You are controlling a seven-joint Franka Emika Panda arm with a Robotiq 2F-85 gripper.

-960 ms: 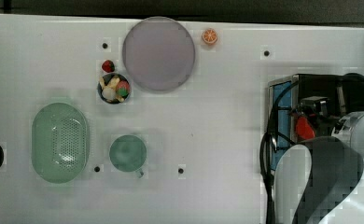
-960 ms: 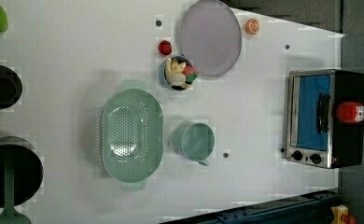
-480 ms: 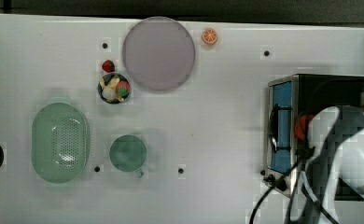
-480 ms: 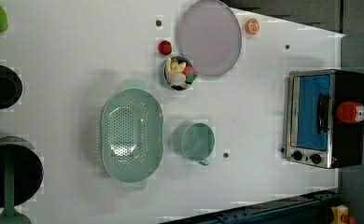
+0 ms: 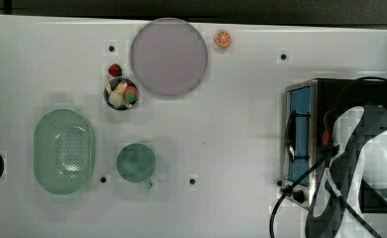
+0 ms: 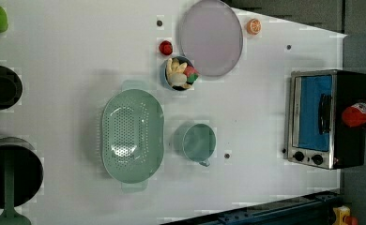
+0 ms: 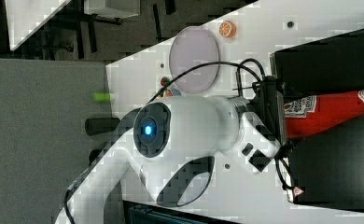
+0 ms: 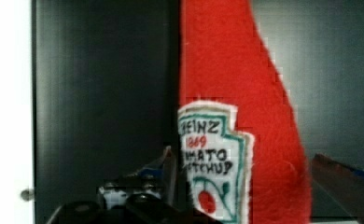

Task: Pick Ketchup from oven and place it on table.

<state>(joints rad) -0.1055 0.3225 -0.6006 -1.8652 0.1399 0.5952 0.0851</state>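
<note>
The Ketchup, a red bottle with a white-and-red label, lies on the black top of the oven. In the wrist view the Ketchup sits between the two fingers of my gripper, which is open; one fingertip is close beside the label and the other finger stands just off the bottle's far side. In the top view my white arm covers the oven's top, and a sliver of the Ketchup shows. The oven stands at the right end of the white table.
On the table are a lilac plate, an orange slice, a strawberry, a small bowl of food, a green colander and a green cup. A black cable hangs by the oven's front.
In the top view my arm has swung over the oven's top and now hides most of the Ketchup. In the left view the Ketchup has turned a little.
</note>
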